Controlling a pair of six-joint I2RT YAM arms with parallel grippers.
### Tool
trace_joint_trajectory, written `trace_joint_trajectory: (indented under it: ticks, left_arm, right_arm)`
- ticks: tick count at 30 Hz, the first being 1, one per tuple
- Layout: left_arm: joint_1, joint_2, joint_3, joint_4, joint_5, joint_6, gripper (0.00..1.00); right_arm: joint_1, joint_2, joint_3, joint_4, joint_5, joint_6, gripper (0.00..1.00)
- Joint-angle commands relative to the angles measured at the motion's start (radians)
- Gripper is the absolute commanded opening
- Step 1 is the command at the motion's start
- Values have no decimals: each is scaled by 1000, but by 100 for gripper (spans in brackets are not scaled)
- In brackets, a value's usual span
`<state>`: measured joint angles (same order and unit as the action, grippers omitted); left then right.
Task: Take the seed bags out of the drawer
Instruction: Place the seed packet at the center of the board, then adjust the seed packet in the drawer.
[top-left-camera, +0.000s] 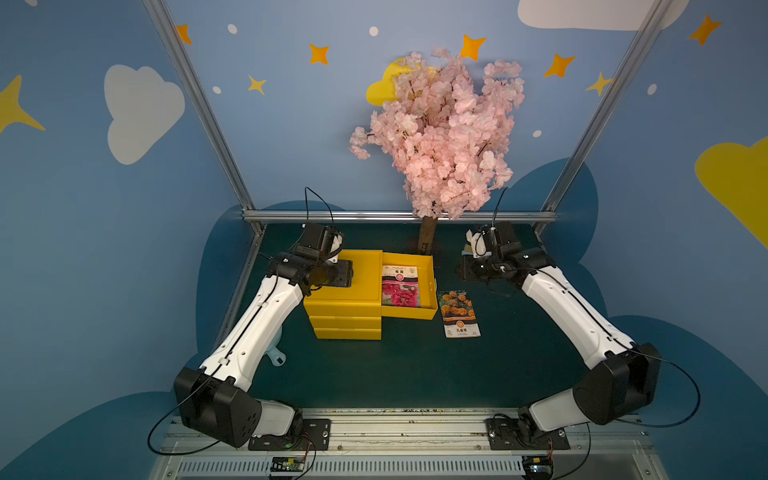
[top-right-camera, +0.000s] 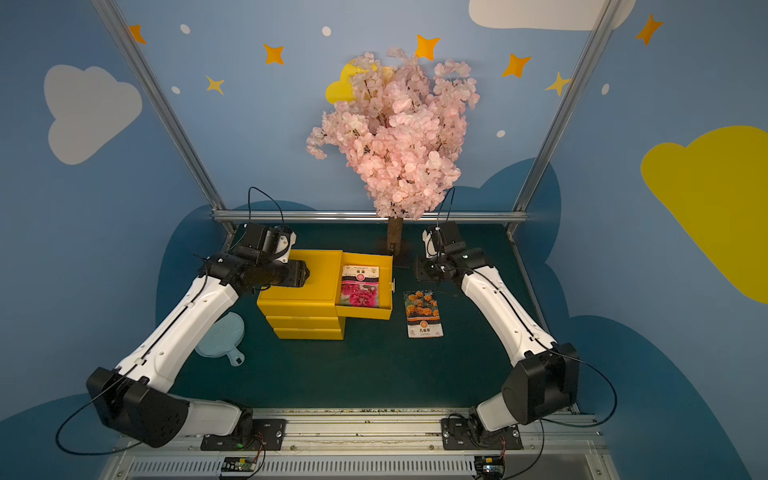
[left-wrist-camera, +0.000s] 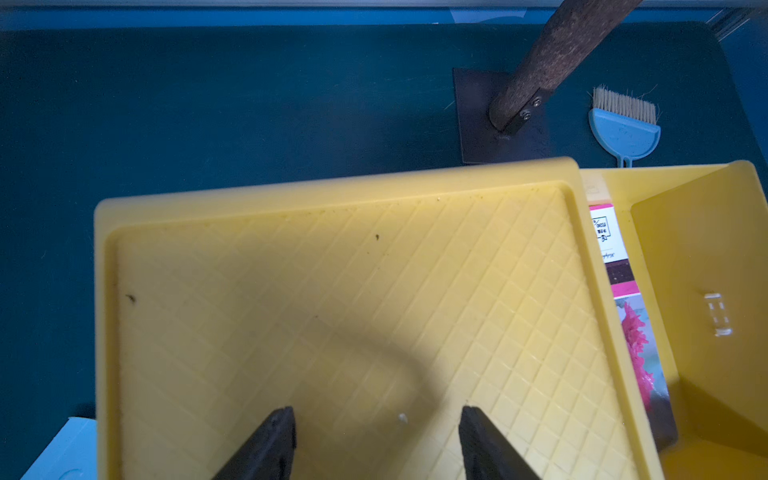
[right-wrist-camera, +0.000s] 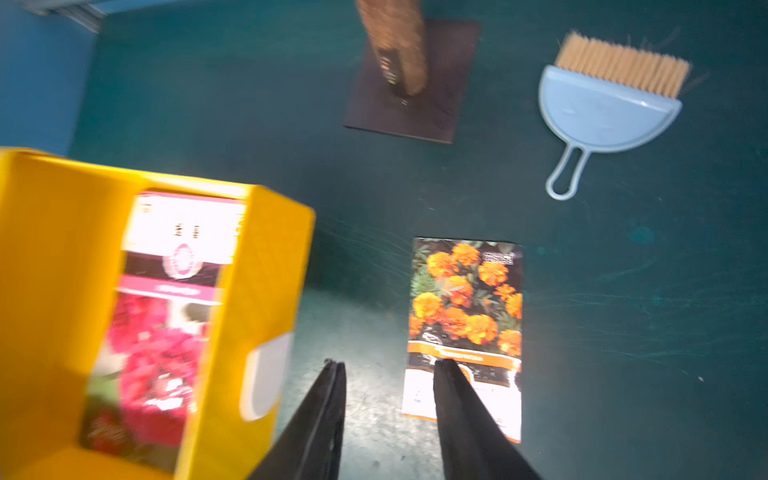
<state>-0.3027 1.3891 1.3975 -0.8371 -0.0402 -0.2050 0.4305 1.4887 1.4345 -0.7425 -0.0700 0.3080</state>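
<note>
The yellow three-drawer cube has its top drawer pulled out to the right. A pink-flower seed bag lies flat inside it, and it also shows in the right wrist view. A marigold seed bag lies on the green table just right of the drawer. My left gripper hovers open over the cube's gridded top, holding nothing. My right gripper is open above the table, between the drawer's white handle tab and the marigold seed bag, with nothing between its fingers.
A pink blossom tree stands on a dark base plate behind the drawer. A light-blue brush lies at the back right. A light-blue dustpan lies beneath my left arm. Metal frame posts border the table.
</note>
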Motion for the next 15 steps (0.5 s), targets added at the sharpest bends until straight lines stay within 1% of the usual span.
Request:
trace_joint_trajectory:
  ticks: [1,4,8,12,15]
  left_arm:
    - [7,8,-42,-121,20,-7,67]
    - [7,7,-41,-118,22,-7,67]
    - [7,8,-39,-114,31,-6,67]
    - [7,11,-37,-110,34,-2,67]
    - [7,8,-38,-108,35,-1,67]
  right_arm:
    - [64,-26,49,-67,46,35,41]
    - [140,-28,68,-46,68,46,41]
    - [243,3,104,-32,136,63,43]
    - [314,86,187,-74,195,75,46]
    - [350,155,244,-94,223,81,50]
